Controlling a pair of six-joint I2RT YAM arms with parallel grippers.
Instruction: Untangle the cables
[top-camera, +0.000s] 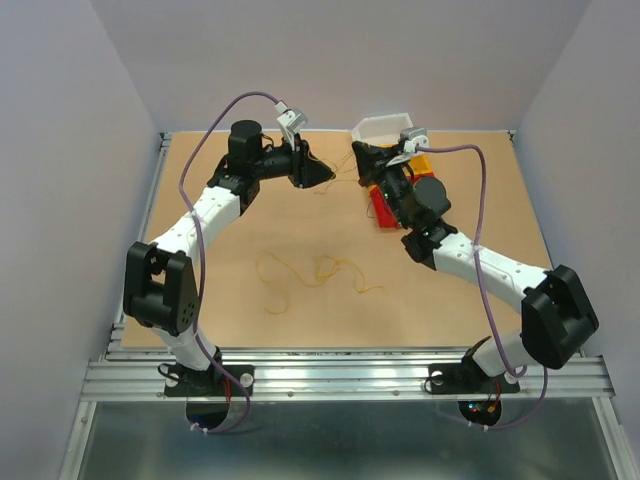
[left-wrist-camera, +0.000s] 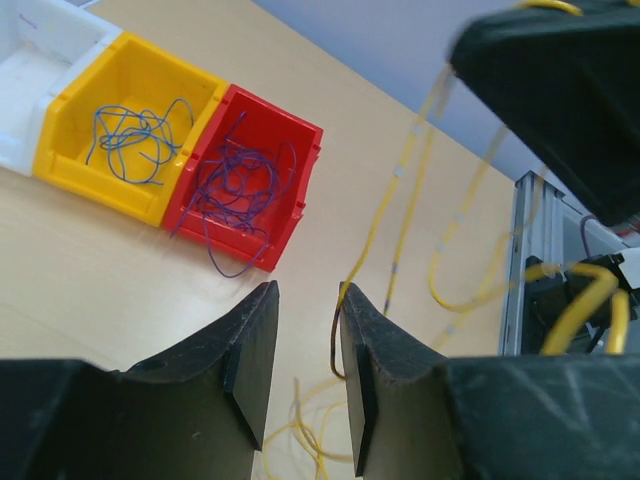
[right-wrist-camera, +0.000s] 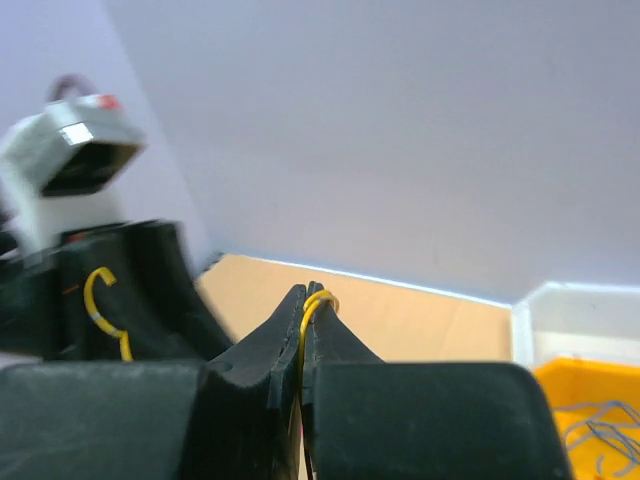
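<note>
Partly sorted: dark cables binned, yellow tangle left.
Blue cables lie in the yellow bin, purple cables in the red bin. Yellow cables sit loose mid-worktop. Right pincer is clamped on a yellow strand; left pincer is half open and looks empty.

Left wrist view, as I see it:
- Left gripper, 6 o'clock, jaws parted, table showing through the gap.
- Yellow cables, strung from 6 o'clock up to a blurred black part at 1 o'clock.
- Row of bins running out toward 10 o'clock:
  - red bin, holding purple cables;
  - yellow bin, touching it, holding blue cables;
  - white bin, outermost.
</note>
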